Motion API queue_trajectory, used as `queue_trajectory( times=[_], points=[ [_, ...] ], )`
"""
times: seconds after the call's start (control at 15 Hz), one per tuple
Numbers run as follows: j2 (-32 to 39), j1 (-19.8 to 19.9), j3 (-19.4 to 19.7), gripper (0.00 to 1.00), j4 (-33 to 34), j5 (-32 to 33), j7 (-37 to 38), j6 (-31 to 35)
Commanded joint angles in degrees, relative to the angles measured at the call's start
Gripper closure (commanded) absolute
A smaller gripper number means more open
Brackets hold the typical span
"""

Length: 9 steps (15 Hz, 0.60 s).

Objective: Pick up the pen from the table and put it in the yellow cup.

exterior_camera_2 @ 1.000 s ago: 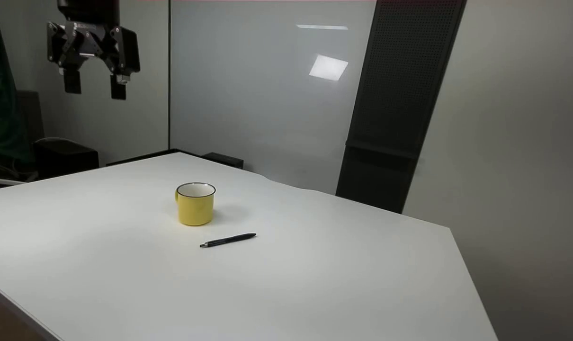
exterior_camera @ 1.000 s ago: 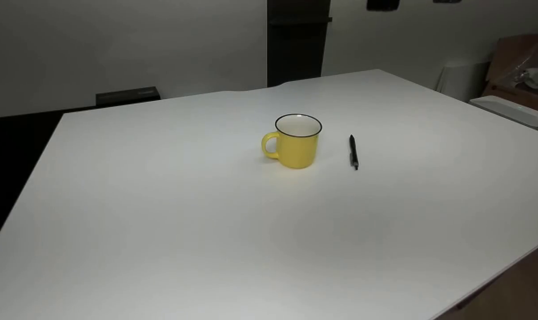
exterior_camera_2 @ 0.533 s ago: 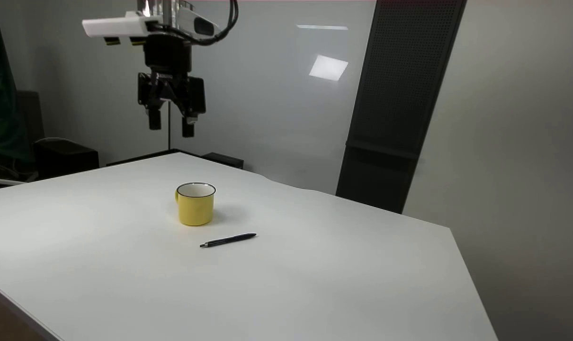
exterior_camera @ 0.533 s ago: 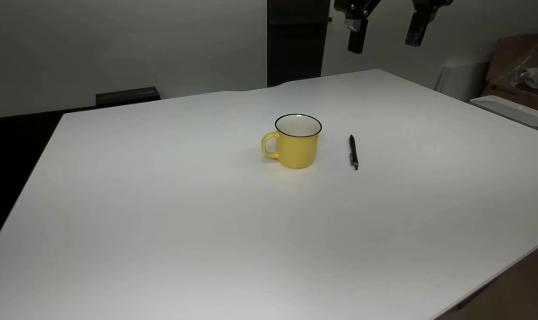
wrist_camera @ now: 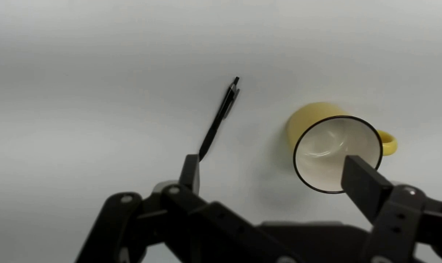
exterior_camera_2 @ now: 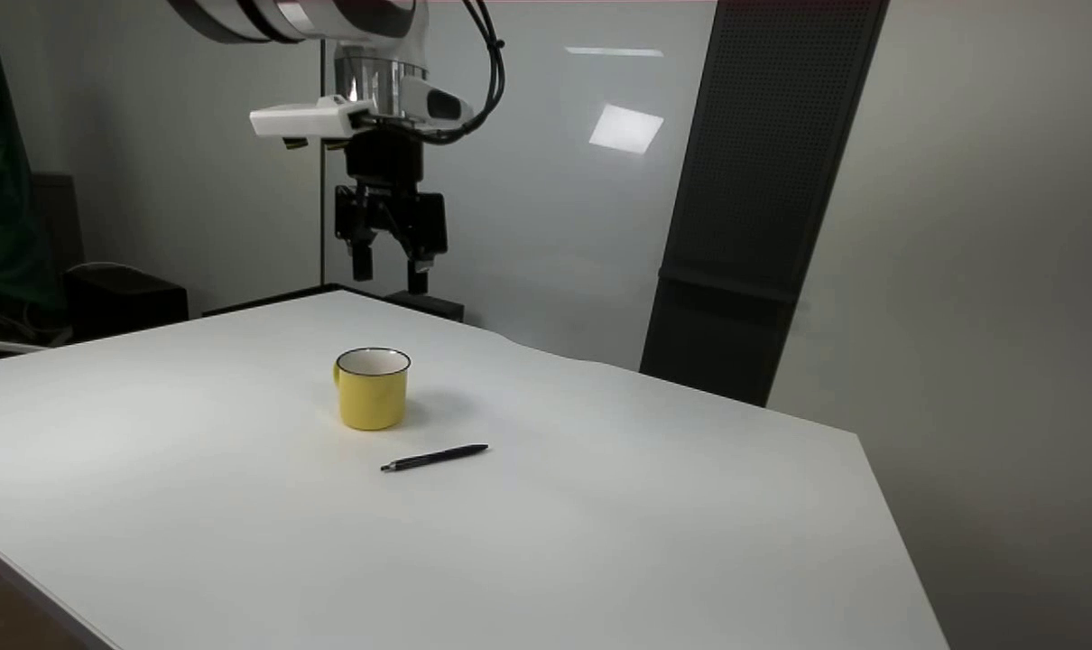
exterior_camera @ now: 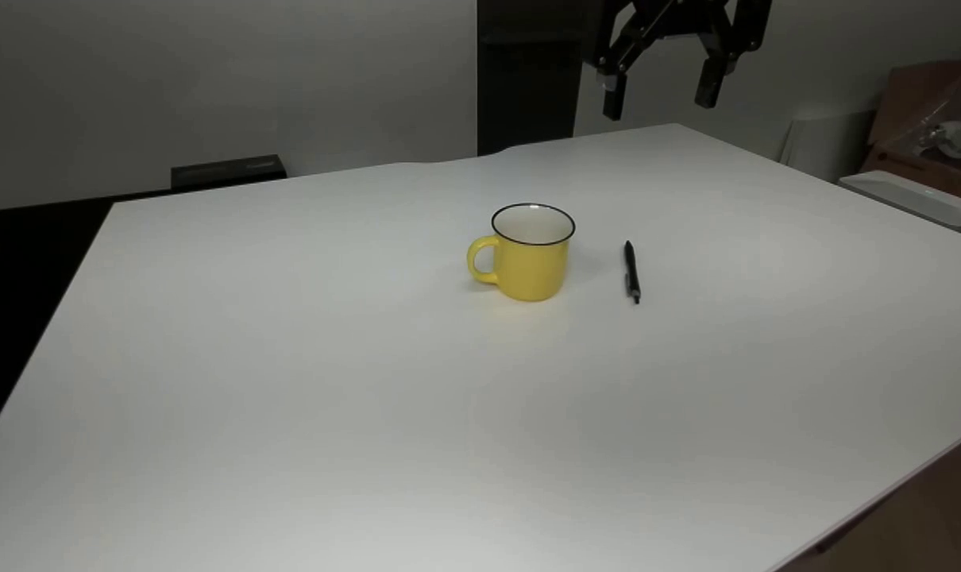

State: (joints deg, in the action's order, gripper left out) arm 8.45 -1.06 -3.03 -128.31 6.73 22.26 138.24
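The black pen lies flat on the white table (exterior_camera: 329, 397) beside the yellow cup. The pen (exterior_camera: 631, 272) shows in both exterior views (exterior_camera_2: 434, 458) and in the wrist view (wrist_camera: 221, 117). The yellow cup (exterior_camera: 530, 272) stands upright with its dark rim up; it also shows in an exterior view (exterior_camera_2: 373, 403) and the wrist view (wrist_camera: 308, 115). My gripper (exterior_camera_2: 390, 283) is open and empty, high above the table. In the wrist view the gripper (wrist_camera: 272, 158) has its left finger overlapping the pen's lower end and its right finger overlapping the cup's mouth.
The cup's handle (wrist_camera: 389, 143) points away from the pen. A dark box (exterior_camera: 228, 172) stands behind the table's far edge. A white tray-like object (exterior_camera: 917, 197) and a brown box (exterior_camera: 925, 119) are beyond the table's side.
My gripper has come down and moved rightward in an exterior view, over the table toward the cup and pen. It has stayed open. The pen and cup have not moved.
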Motion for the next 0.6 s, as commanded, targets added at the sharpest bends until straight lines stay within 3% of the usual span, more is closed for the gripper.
queue_trajectory(
  times=[0.0, 0.27, 0.53],
  points=[
    [-0.03, -1.25, 1.39, 0.0, -0.64, -0.55, 2.24, 4.42],
    [4.18, -1.71, 3.81, 0.0, -0.99, -2.37, 9.7, 17.41],
    [10.09, -4.9, 10.51, 0.0, 0.27, -0.63, 19.35, 24.22]
  ],
)
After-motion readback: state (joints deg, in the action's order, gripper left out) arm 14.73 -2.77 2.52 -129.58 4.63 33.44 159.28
